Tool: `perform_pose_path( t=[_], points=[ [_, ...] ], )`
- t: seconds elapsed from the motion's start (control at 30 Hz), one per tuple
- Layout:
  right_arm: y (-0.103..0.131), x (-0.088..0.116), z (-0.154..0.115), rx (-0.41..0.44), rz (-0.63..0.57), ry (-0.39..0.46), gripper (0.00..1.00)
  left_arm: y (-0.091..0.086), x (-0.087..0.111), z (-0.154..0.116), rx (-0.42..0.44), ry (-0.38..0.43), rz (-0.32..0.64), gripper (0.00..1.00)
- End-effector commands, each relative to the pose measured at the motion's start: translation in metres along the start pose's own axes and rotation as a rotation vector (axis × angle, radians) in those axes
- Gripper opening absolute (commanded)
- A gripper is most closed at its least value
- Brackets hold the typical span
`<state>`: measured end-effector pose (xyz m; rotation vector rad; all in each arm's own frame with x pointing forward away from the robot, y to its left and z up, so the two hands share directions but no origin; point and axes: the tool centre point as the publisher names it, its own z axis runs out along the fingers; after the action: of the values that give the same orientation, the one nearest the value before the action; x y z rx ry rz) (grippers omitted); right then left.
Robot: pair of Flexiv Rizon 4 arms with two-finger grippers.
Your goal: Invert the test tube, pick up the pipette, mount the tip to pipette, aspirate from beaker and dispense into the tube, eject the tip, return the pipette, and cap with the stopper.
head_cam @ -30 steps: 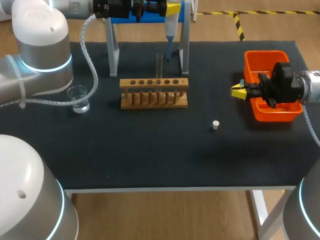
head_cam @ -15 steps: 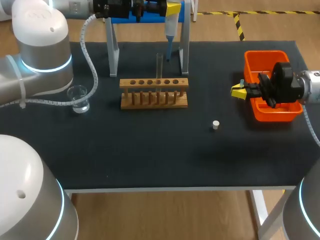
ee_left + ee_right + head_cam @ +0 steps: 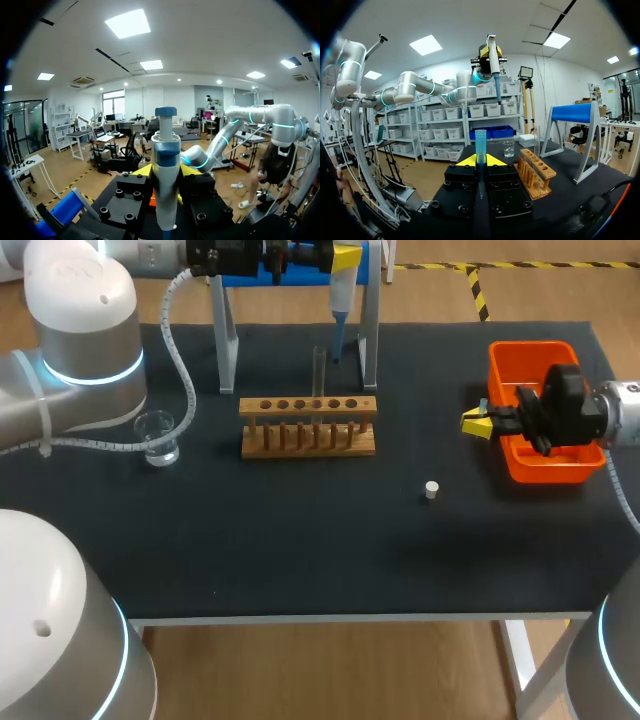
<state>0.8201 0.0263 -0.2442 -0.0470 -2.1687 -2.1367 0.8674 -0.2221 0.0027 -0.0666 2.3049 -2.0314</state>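
Change: nothing has visibly shifted; both arms keep the poses they had a second ago.
Left end effector (image 3: 345,257): clenched on the pipette (image 3: 339,298), which hangs upright over the far edge of the counter (image 3: 300,540), nozzle down.
Right end effector (image 3: 478,423): grasping the blue tip (image 3: 480,142), just beside the orange bin (image 3: 520,352) and well apart from the pipette.
Tip handling: probably light, thin, slick plastic; a mid-body pinch leaves the wide end free for the nozzle.
Pipette handling: looks rigid and top-heavy; a grip on the barrel suits it.
Test tube (image 3: 319,370): upright in the wooden rack (image 3: 308,427); clear, likely fragile and slippery.
Beaker (image 3: 158,437): on the counter, well left of the rack.
Stopper (image 3: 432,489): small, loose on the counter, likely to roll.
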Motion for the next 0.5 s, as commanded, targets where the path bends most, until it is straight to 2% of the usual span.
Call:
perform_pose_path(
  t=[0.03,0.3,0.5],
  points=[
    [0.002,-0.008,0.023,0.013,-0.002,-0.003,0.00,-0.001,-0.001,-0.001,-0.003,0.002,-0.001,0.00],
    [0.003,-0.012,0.052,0.025,-0.012,0.009,0.00,-0.001,-0.001,-0.001,-0.003,0.002,-0.001,0.00],
    [0.002,-0.009,0.062,0.024,-0.014,0.021,0.00,-0.001,0.001,-0.002,0.004,-0.001,0.000,0.00]
  ],
)
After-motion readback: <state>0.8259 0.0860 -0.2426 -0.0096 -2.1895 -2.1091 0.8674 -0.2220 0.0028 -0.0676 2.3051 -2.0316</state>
